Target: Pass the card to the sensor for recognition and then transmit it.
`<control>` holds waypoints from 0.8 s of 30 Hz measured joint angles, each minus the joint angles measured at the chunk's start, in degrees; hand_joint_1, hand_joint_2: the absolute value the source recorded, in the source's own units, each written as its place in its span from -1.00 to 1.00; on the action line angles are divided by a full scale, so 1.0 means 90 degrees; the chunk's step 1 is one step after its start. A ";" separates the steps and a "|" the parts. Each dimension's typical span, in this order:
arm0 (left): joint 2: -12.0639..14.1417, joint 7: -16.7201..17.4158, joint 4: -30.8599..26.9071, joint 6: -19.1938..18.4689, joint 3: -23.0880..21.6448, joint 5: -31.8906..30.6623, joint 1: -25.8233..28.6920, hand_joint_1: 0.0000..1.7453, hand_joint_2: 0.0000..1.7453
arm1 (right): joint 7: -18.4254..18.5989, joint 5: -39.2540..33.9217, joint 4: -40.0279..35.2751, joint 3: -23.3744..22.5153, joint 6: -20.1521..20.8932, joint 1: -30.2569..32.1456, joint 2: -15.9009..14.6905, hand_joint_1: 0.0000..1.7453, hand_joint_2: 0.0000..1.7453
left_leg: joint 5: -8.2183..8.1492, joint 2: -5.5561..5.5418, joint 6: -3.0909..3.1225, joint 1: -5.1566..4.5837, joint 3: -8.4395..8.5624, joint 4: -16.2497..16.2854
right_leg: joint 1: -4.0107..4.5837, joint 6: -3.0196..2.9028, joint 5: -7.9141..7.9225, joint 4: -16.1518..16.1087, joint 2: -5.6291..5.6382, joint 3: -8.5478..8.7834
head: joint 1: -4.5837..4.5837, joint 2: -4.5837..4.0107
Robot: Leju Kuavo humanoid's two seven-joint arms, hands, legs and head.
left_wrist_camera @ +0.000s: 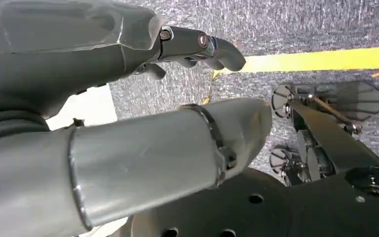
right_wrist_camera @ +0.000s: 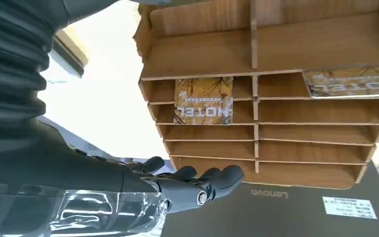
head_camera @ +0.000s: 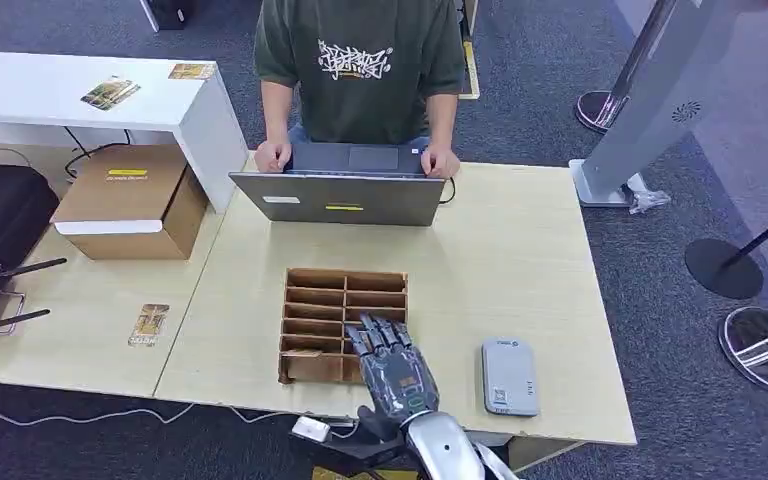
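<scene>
Cards (right_wrist_camera: pixel 204 101) stand in the slots of a wooden rack (head_camera: pixel 344 325) for easy picking, with the right robot hand (head_camera: pixel 392 365) spread and empty above them, the grey sensor (head_camera: pixel 509 376) lying close by on the tabletop (head_camera: pixel 520 270).

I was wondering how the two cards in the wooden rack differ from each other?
In the right wrist view, one card shows whole and stands with its short edges level, crossing a shelf edge; the other card lies lengthwise along its slot, cut off by the picture's edge. The first sits in the column nearer the right hand, the second in the farther column. Both carry the same golden print and the word NOTEL.
</scene>
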 joint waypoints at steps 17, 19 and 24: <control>-0.0002 -0.0019 0.0000 0.0068 0.0000 -0.0092 -0.0065 -1.00 -1.00 | -0.0437 -0.0998 0.0416 0.0549 0.0158 -0.0646 0.0185 -1.00 1.00 | 0.0001 -0.0001 0.0000 0.0001 0.0000 0.0000 | 0.0001 0.0000 0.0001 0.0001 -0.0002 0.0003 | 0.0000 0.0000; -0.0002 -0.0024 0.0002 0.0070 0.0000 -0.0104 -0.0064 -1.00 -1.00 | -0.0432 -0.1027 0.0569 0.0612 0.0056 -0.0705 0.0228 -1.00 1.00 | 0.0001 -0.0002 0.0000 0.0001 0.0000 0.0000 | 0.0001 0.0000 0.0000 0.0001 -0.0004 0.0004 | 0.0000 0.0000; 0.0032 0.0029 0.0037 0.0136 0.0000 -0.0143 -0.0100 -1.00 -1.00 | -0.0393 -0.1195 0.1122 0.0702 -0.0309 -0.0968 0.0450 -1.00 1.00 | 0.0001 -0.0001 0.0000 0.0001 0.0000 0.0000 | 0.0001 0.0000 0.0000 0.0001 -0.0001 0.0003 | 0.0002 0.0000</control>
